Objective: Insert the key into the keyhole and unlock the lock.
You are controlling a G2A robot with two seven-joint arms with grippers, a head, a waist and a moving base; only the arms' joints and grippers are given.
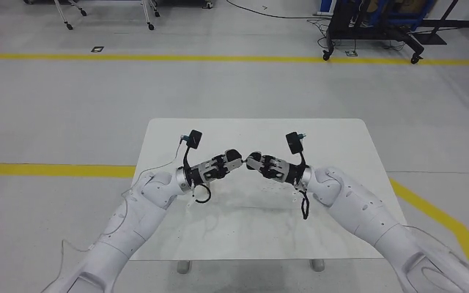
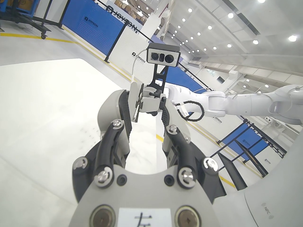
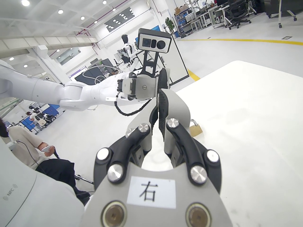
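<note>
Two arms meet over the table (image 1: 330,146). My left gripper (image 2: 144,109) gapes; my right gripper (image 3: 159,96) is pinched closed.

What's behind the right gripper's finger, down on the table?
A tan padlock lies on the white table. A finger of the right gripper covers part of its body, so the keyhole cannot be seen.

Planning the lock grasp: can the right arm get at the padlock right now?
Not right now: the padlock lies on the table well below the right end effector, nothing seen between. Its jaws are shut on the key, which the left gripper must take before they open.
</note>
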